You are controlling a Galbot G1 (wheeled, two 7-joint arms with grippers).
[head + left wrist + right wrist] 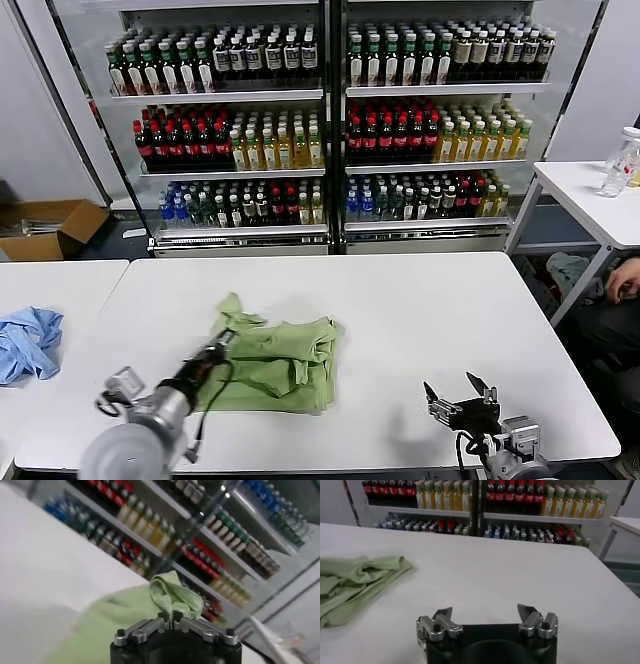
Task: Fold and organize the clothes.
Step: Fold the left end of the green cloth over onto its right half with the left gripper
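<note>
The light green shirt (pixel 278 359) lies crumpled and partly folded on the white table (pixel 420 320), left of centre. Its print and buttons are hidden. My left gripper (pixel 218 352) is at the shirt's left edge, shut on a bunched fold of the shirt (pixel 172 596) that stands up from between its jaws (pixel 170 616). My right gripper (pixel 460 392) is open and empty near the table's front right, apart from the shirt, which shows at the side in the right wrist view (pixel 355 582). In that view the right gripper (pixel 485 616) has its jaws spread wide over bare table.
A light blue cloth (pixel 28 340) lies on a second white table at the left. A drinks cooler (pixel 330 120) full of bottles stands behind. A small white table (pixel 590 195) with bottles is at the right, and a cardboard box (pixel 50 228) on the floor.
</note>
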